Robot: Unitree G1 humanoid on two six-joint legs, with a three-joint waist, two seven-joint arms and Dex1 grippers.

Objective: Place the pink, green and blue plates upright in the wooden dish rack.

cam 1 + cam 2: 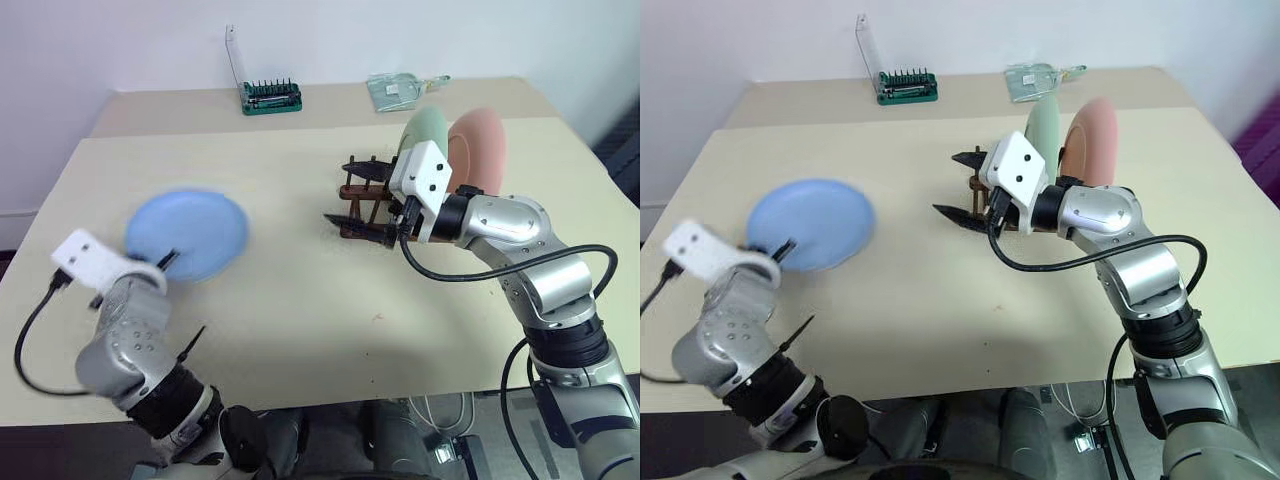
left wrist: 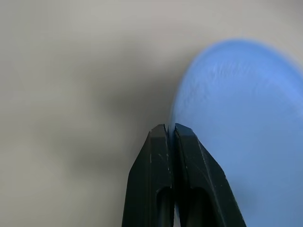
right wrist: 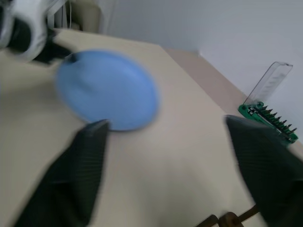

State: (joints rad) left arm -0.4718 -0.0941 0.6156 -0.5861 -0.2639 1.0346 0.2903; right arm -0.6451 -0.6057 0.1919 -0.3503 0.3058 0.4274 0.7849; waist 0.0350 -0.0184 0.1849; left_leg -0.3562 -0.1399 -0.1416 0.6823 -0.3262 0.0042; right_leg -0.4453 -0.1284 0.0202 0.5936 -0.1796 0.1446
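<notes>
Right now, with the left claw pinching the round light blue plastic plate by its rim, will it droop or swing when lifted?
The light blue plastic plate likely stays stiff: it keeps a flat disc shape. Held only at its edge by the left claw, it may pivot or slip. It looks thin, so probably light.

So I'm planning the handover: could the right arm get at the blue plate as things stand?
Probably yes: the right gripper is open and bare table lies between it and the blue plate, though the left gripper is shut on its rim.

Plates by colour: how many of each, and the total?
Blue plate: 1, pinched at its rim by the left claw
Green plate: 1, upright in the wooden dish rack
Pink plate: 1, upright in the rack
Total: 3
</notes>
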